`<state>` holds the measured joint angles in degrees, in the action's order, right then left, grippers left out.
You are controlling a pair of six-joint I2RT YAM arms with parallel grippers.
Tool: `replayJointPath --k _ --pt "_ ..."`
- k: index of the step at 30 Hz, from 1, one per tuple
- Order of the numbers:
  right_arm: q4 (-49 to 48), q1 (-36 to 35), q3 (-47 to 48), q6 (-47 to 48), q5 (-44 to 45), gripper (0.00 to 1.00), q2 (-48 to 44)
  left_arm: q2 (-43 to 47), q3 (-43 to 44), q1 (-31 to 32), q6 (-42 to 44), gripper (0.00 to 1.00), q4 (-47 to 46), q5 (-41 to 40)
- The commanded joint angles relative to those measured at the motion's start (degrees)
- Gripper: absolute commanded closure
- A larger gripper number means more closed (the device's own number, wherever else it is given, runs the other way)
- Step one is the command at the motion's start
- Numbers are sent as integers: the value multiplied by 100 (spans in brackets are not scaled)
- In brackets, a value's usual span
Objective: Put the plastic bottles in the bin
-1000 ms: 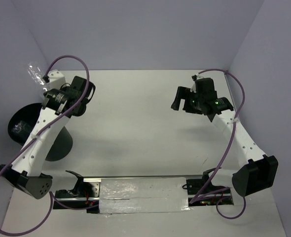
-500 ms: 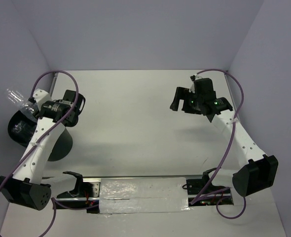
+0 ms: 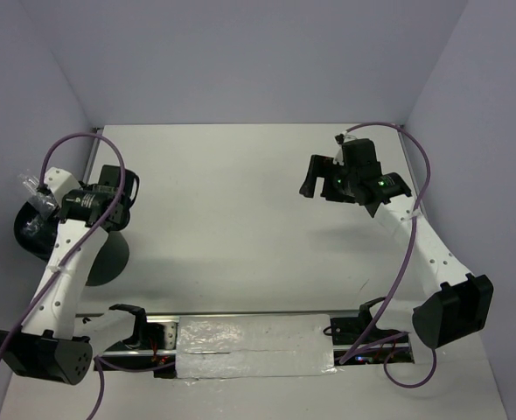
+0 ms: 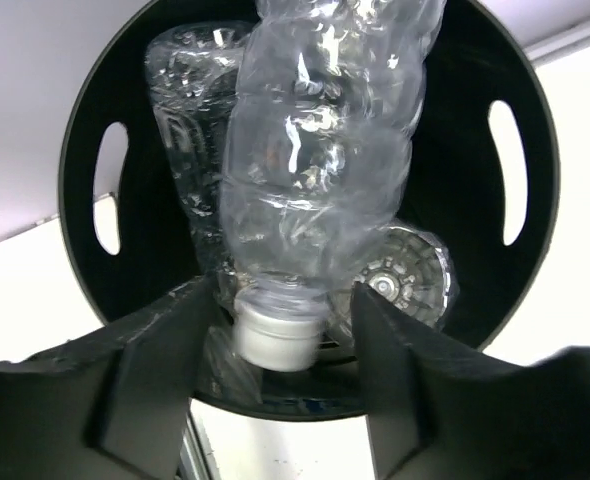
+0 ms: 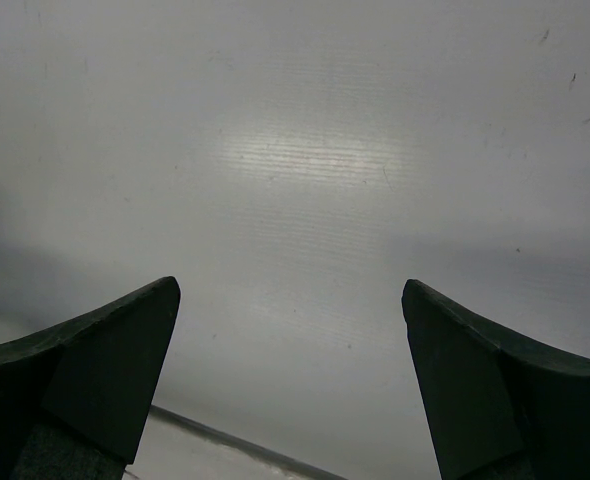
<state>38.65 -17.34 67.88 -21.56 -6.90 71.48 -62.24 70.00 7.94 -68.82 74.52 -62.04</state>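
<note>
Pale lilac-grey walls (image 3: 240,61) close in a white tabletop (image 3: 240,201) on three sides. At its left edge the left end effector (image 4: 280,300), jaws parted, flanks a clear bottle (image 4: 315,150) over the black bin (image 4: 535,150), which holds two more bottles (image 4: 185,120). The right end effector (image 5: 290,300) hangs spread wide above the tabletop.

We see a clear crinkled bottle (image 4: 315,180), pale cap downward, over the mouth of the black round bin (image 4: 535,150) at the counter's left edge. A second bottle (image 4: 180,100) and a third bottle (image 4: 410,285) lie inside.

Crinkled glossy plastic bottle (image 4: 315,170), matt black bin (image 4: 455,100)
</note>
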Motion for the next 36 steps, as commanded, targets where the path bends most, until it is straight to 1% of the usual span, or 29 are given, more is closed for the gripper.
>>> replayJointPath --k 1,2,3,6,8,9,10,12,15,17,20,23,25,28,29,30,31,33,34,35,36 --pt "11 -67 173 29 22 0 -20 115 75 -21 358 24 -254 148" --pt "11 -67 173 29 22 0 -20 107 119 -21 447 22 -306 175" --pt "2 -85 173 21 22 0 -12 107 224 -21 561 18 -437 192" --pt "-7 -85 164 21 22 0 -12 36 532 -21 939 15 -596 192" --pt "-7 -94 147 20 30 0 -20 -34 838 -21 1334 13 -849 254" --pt "-7 -85 147 20 30 0 -20 -51 945 -21 1753 12 -991 315" --pt "-16 -85 138 20 30 0 -12 -113 1198 -21 1966 11 -1262 472" --pt "-25 -94 138 20 22 0 6 -183 1507 -21 2536 11 -1457 666" --pt "-60 -85 121 -6 22 0 15 -455 2192 -21 3100 10 -1686 1158" --pt "-86 -94 103 -15 39 0 15 -613 2752 -21 3269 9 -1660 1508" --pt "-95 -85 59 -24 57 0 23 -991 3484 -21 3497 8 -1538 1817" --pt "-86 -94 68 -24 83 0 32 -1631 4178 -21 3472 7 -1265 1923" --pt "-51 -85 85 -15 127 0 15 -1870 4625 -21 3480 7 -1168 2055" --pt "37 -85 182 3 197 0 -29 -2301 5084 -21 3612 7 -1290 2765" --pt "124 -94 295 -6 267 0 -55 -2484 5277 -21 3717 6 -1387 3203" --pt "125 -94 366 3 320 0 -82 -2564 5279 -21 3744 6 -1388 3207" --pt "203 -94 436 12 364 0 -125 -2626 5409 -21 3779 5 -1518 3633" --pt "352 -85 735 47 601 0 -248 -2706 5402 -12 3954 5 -1903 4171" --pt "397 -85 831 73 671 0 -284 -2689 5341 -12 4007 4 -2080 4774" --pt "458 -85 1041 134 863 0 -371 -2636 5262 -12 4112 4 -2256 5102" --pt "546 -85 1148 178 944 0 -415 -2610 5078 -12 4174 4 -2632 5436"
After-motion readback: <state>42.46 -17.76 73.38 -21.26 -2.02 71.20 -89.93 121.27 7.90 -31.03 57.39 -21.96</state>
